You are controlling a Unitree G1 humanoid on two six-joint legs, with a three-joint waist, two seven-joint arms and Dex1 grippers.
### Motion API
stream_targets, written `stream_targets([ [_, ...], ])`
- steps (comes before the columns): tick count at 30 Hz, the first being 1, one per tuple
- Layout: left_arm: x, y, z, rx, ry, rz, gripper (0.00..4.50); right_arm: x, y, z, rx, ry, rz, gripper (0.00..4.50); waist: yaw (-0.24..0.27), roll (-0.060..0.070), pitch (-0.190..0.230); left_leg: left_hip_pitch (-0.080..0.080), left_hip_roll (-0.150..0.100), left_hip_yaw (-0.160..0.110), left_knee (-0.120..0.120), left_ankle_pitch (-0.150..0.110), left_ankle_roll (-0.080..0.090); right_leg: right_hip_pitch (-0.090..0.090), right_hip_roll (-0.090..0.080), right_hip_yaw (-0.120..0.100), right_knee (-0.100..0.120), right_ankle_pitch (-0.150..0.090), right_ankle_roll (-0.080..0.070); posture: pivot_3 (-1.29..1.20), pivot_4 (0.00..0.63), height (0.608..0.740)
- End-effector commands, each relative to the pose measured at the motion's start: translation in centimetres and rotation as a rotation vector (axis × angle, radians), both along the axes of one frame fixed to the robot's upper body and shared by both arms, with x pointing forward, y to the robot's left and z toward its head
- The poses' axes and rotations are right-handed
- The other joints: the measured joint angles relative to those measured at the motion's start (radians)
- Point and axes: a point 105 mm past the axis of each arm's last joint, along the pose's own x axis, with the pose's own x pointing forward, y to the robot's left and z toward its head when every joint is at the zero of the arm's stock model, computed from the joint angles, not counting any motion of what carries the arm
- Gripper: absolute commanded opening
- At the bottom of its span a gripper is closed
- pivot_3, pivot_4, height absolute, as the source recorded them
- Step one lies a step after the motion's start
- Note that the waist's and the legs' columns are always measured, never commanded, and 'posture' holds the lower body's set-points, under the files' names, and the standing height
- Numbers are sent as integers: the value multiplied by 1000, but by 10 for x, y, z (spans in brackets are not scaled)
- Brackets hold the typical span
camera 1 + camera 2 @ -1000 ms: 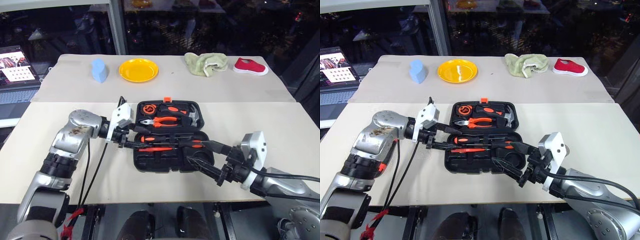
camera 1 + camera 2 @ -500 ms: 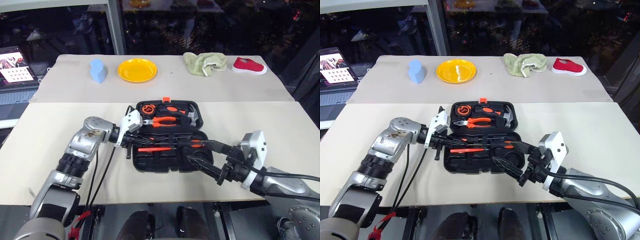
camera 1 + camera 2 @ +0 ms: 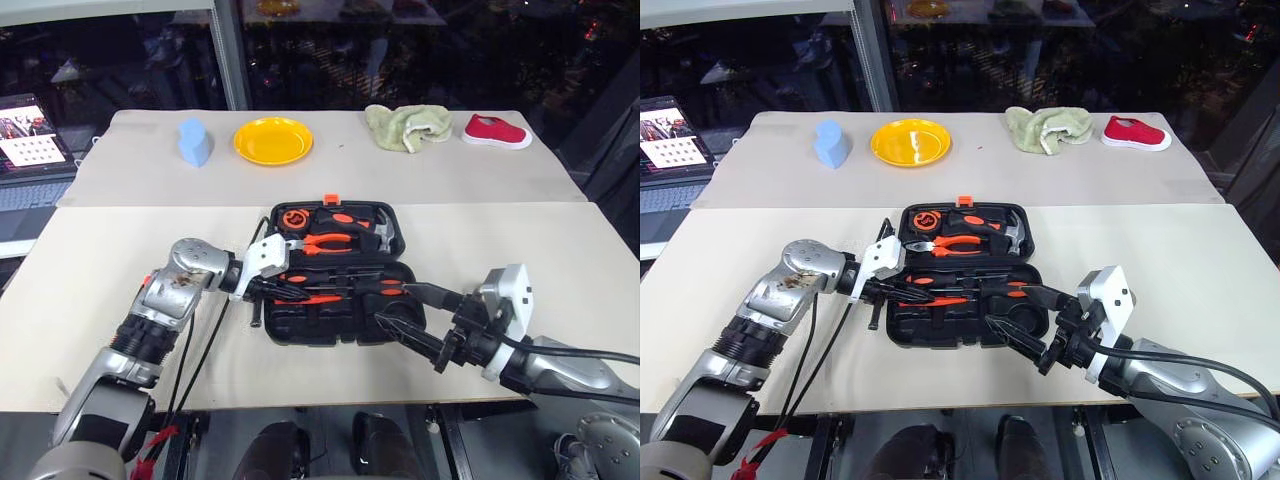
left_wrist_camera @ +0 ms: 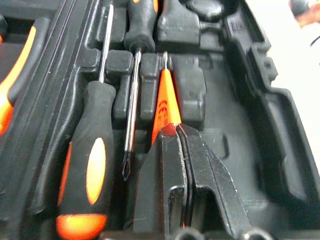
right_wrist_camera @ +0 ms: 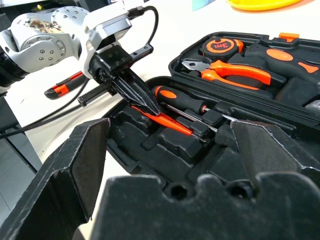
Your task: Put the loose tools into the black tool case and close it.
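The black tool case (image 3: 340,335) lies open mid-table, orange latch (image 3: 333,199) at its far edge. Two screwdrivers (image 3: 345,276) rest in recesses of the near half. My left gripper (image 3: 290,290) reaches over that half from the case's left side. It is shut on the slim red tester (image 4: 167,100), whose tip lies in a recess beside the screwdriver shafts. An orange-and-black utility knife (image 5: 65,85) lies on the table behind the left arm. My right gripper (image 3: 400,308) hovers open at the case's near right corner, holding nothing.
The lid half holds orange pliers (image 3: 335,241), a hammer (image 3: 385,232) and a tape measure (image 3: 295,217). On the far table sit a yellow plate (image 3: 273,140), a blue object (image 3: 194,142), a green cloth (image 3: 410,127) and a red shoe (image 3: 497,131). A laptop (image 3: 30,135) stands at the left.
My left gripper, now shut on the red tester, has shifted right from the case's left edge to over its near half. The right gripper has stayed put.
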Motion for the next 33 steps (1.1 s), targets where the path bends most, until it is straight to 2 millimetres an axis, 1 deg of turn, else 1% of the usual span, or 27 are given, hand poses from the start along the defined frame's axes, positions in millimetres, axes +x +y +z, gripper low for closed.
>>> stream_targets([
  [1,3,0,-6,24,-31,-1,63,-3,2,8,12,-44,5,4500,0,0,0,0,0,0,0,-1,1,0,0,0,0,0,0,0,150,740],
  [6,9,0,-12,43,-50,12,63,-3,3,9,16,-47,6,4500,4,0,0,3,0,0,0,-2,4,3,-1,0,0,0,0,0,150,740],
  [15,11,4,-15,28,-50,40,63,-3,5,9,19,-48,14,4500,5,0,0,8,0,0,0,-3,4,6,-1,0,0,0,1,0,150,740],
  [17,13,8,-9,5,-50,69,63,-3,7,11,17,-55,34,4500,5,0,0,8,0,0,0,-3,4,6,-1,0,0,0,0,0,150,740],
  [20,9,24,15,-62,-29,136,63,-3,12,19,3,-97,85,4500,-4,-1,1,7,0,0,0,-2,4,6,-1,0,1,0,0,0,150,740],
  [22,3,39,30,-101,-8,195,566,-1,13,26,3,-123,112,4500,-12,-1,1,5,1,0,0,-2,5,4,0,1,1,0,0,0,150,740],
  [23,-2,53,41,-123,6,248,675,1,14,31,9,-141,136,4500,-14,-1,1,4,1,0,-1,-2,5,2,1,0,1,0,0,0,150,740],
  [25,-13,79,54,-139,15,355,1479,3,17,39,8,-166,192,4500,-23,-2,2,1,1,0,-2,0,3,-2,2,0,1,0,0,0,150,740],
  [27,-21,102,59,-128,8,460,2190,4,21,44,8,-170,245,4500,-25,-2,2,-4,1,0,-3,3,-4,-10,2,-1,2,0,-1,0,150,740],
  [28,-24,114,62,-124,6,513,2496,4,23,46,11,-168,272,4500,-25,-2,2,-5,1,0,-4,3,-4,-11,4,-2,2,0,-1,0,150,740],
  [30,-32,142,66,-110,-3,638,3307,3,28,49,12,-164,344,4500,-21,-2,3,-5,1,0,-5,3,-4,-11,3,-3,1,0,-1,0,150,740],
  [31,-37,160,66,-92,-8,711,3532,1,31,50,5,-163,385,4500,-20,-2,3,-5,1,0,-5,3,-4,-11,4,-3,1,0,-1,0,150,740],
  [32,-42,175,66,-73,-15,772,4006,-1,33,50,-5,-164,421,4500,-18,-2,3,-5,1,0,-5,3,-4,-11,3,-3,1,0,-1,0,150,740],
  [33,-47,192,65,-48,-20,841,4340,-3,35,49,-14,-165,453,4500,-17,-2,4,-5,1,0,-5,3,-4,-11,3,-4,1,0,-1,0,150,740],
])
